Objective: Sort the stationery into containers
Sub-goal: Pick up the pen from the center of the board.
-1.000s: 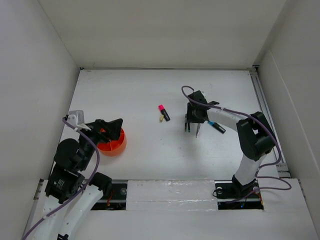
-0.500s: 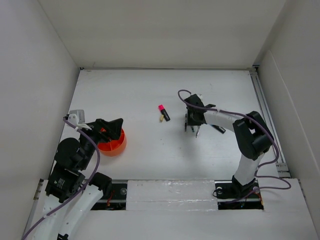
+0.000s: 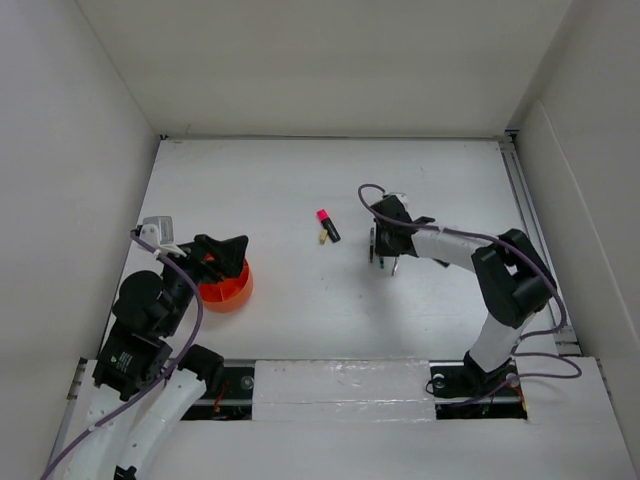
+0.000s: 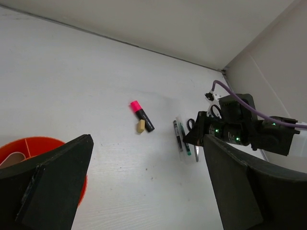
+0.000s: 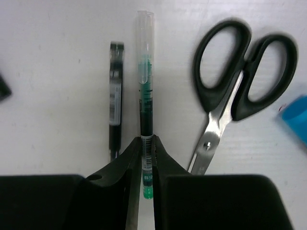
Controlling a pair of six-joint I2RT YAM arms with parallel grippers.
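Right wrist: right tool (image 5: 147,143) clamped on clear green-ink plastic pen (image 5: 145,91), flat on white worktop (image 5: 57,72) between dark pen (image 5: 115,96) and black-handled scissors (image 5: 230,91). Left tool (image 4: 146,143) wide open, empty, by left-edge orange plastic cup (image 4: 33,140).

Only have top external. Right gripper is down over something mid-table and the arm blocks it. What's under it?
Observer: The right wrist view shows the right gripper closed on a clear green pen lying flat on the table.
Operator: Anything crowding it?
Observer: A dark pen lies parallel on its left in that view and black scissors on its right. Neither touches it.
Operator: Cup empty?
Observer: No. The left wrist view shows a pinkish piece inside the orange cup.
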